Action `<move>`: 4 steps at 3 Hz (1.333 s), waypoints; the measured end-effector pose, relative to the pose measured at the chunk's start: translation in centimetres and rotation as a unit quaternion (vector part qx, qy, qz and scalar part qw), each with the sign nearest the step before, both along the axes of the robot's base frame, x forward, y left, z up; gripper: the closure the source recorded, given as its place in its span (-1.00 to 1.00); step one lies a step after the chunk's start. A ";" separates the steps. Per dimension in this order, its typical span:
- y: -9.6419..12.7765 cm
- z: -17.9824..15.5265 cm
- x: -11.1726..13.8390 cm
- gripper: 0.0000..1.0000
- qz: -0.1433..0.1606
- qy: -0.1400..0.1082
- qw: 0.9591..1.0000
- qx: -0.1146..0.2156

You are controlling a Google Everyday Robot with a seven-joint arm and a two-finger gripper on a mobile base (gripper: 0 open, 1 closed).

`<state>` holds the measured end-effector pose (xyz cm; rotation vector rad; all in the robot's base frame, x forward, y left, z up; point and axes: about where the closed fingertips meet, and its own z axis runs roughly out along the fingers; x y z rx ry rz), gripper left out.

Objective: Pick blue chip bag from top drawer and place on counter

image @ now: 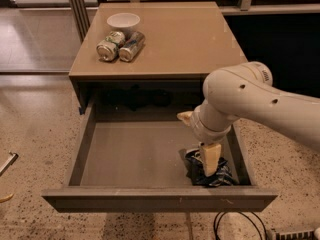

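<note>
Tool (210,170) down inside pulled-out top drawer (135,151), right over crumpled blue chip bag (224,176) lying in front right corner of drawer floor, fingers spread; tabletop (185,39) behind carrying two cans (120,45) beside white bowl (123,21).

Speckled terrazzo floor (40,134) — dark metal posts (79,9) behind.

tool (210,169) at blue chip bag (223,176) | top drawer (130,154) open | cans (120,46) + bowl (123,21) on counter (190,39)
</note>
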<state>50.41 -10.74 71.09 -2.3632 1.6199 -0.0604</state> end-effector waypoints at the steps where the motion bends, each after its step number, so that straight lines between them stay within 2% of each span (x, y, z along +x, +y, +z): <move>1: 0.7 -4.3 -0.1 -1.00 0.090 -0.013 0.995 -0.033; 2: 1.3 -7.5 -0.7 -1.00 0.165 -0.018 0.983 -0.083; 3: 2.0 -9.8 -1.0 -0.63 0.208 -0.009 0.970 -0.122; 4: 2.3 -10.4 -1.2 -0.17 0.227 -0.009 0.964 -0.139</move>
